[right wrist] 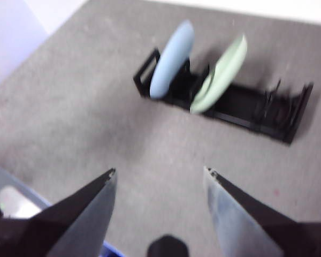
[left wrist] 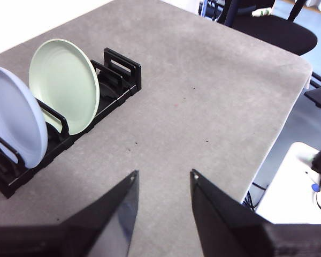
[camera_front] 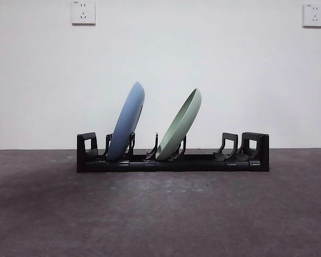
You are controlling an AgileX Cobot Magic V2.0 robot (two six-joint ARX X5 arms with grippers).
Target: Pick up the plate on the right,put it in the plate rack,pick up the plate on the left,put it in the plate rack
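Both grippers' jaws are partly open, left gripper (left wrist: 163, 179) and right gripper (right wrist: 159, 174) empty above the table; only the front view shows blue plate (camera_front: 126, 122) and green plate (camera_front: 180, 125) leaning in the plate rack (camera_front: 173, 162)

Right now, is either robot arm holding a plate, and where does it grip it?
Neither. Both end effectors, left and right, are open and hold nothing.
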